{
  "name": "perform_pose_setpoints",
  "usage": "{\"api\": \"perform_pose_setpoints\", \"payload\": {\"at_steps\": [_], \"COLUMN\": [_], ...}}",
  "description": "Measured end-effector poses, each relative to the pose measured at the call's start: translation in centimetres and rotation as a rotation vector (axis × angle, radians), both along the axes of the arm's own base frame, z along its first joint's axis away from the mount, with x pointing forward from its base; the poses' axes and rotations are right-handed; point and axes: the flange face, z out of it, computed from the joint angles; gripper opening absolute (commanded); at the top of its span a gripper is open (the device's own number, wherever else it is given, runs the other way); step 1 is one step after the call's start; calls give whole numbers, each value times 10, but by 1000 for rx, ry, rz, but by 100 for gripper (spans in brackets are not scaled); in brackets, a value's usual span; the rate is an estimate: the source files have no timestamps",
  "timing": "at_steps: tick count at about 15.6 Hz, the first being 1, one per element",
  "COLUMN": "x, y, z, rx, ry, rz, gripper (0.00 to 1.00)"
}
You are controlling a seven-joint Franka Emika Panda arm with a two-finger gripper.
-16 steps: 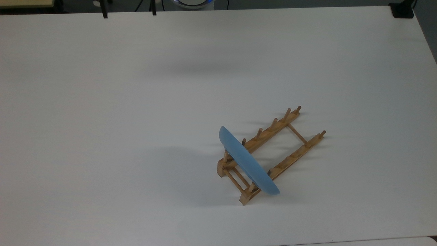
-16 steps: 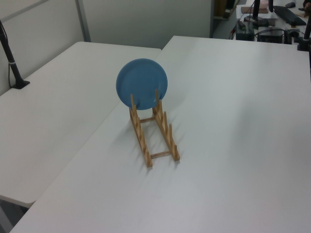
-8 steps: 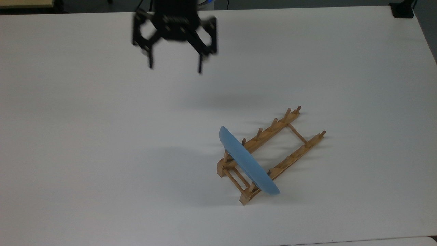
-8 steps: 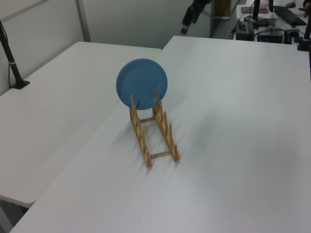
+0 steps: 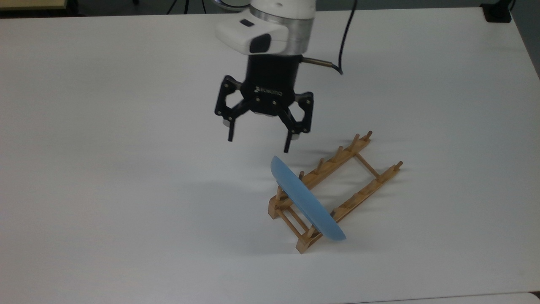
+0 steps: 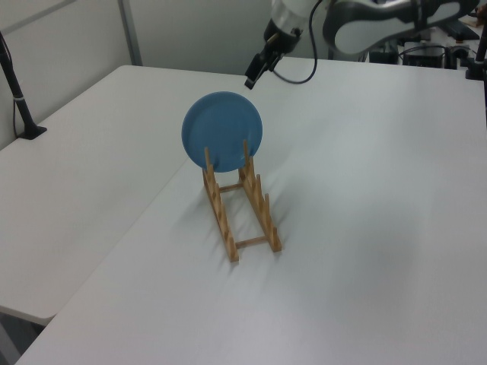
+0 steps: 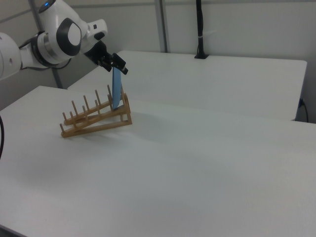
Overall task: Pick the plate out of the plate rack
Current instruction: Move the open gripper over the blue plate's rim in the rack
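Observation:
The light-blue plate [image 5: 308, 202] stands on edge in the end slot of the wooden plate rack [image 5: 337, 157], near the middle of the white table. In the left view the plate [image 6: 222, 131] faces the camera above the rack [image 6: 266, 222]. In the right view the plate [image 7: 116, 90] is seen edge-on at the right end of the rack [image 7: 94, 121]. My gripper [image 5: 258, 144] hangs open in the air, to the top view's upper left of the plate, holding nothing. It is also seen behind the plate's top edge as the gripper [image 6: 251, 79] and above the plate as the gripper [image 7: 118, 66].
The white table [image 5: 105, 169] stretches wide around the rack. A second table joins it, with a black pole [image 6: 19, 99] clamped at its edge. A black clamp [image 5: 498, 12] sits at the top view's far right corner. A black cable [image 5: 348, 33] trails from my wrist.
My arm has swept in from the top view's upper edge, down and right towards the plate, with the gripper still open. Plate and rack have not moved.

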Motion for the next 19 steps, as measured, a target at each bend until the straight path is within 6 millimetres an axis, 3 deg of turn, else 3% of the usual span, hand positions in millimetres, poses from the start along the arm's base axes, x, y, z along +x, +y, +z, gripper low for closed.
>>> {"api": "perform_pose_setpoints", "payload": {"at_steps": [6,10,13,18,19], "x": [4,7,8,8,8], "y": [23,28,29,34,37], "z": [-20,-26,-29,-32,-34], "rx": [-1,-3,-10,-21,-20], "ry": [2,-13,-18,-18,-19], "rz": [13,29,35,42,39], "gripper": [97,87,77,47,47]}}
